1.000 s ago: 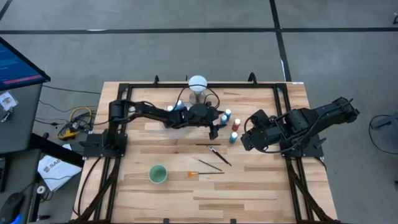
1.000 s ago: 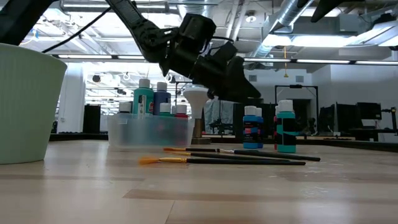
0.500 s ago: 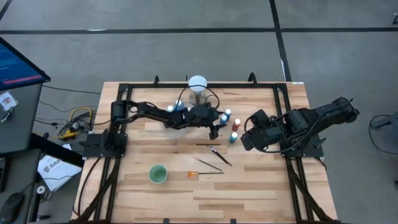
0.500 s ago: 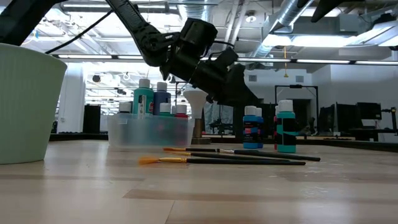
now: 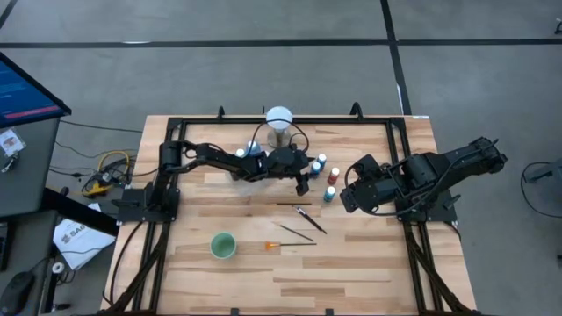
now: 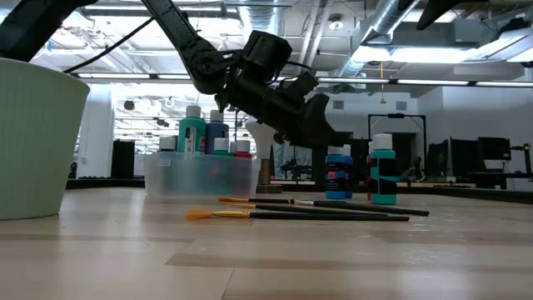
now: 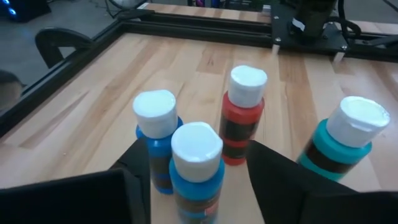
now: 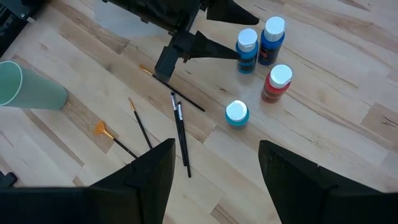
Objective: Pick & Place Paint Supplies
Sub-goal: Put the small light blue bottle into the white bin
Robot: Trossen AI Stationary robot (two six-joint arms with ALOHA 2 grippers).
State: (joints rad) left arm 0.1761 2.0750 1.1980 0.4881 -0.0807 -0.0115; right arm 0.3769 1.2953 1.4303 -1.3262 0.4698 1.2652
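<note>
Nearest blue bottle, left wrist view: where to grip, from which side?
Grip the blue bottle on its body below the white cap, fingers either side. It stands upright between the open left gripper fingers; approach level, since a second blue bottle crowds one side.

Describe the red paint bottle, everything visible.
The red paint bottle is small, looks plastic, with a white cap and a dark label band around its red body. It stands upright on the wooden table, in a loose group of four: two blue bottles on one side, a teal bottle on the other. Nothing touches it. The left tool, open, straddles the nearer blue bottle, not the red one.
</note>
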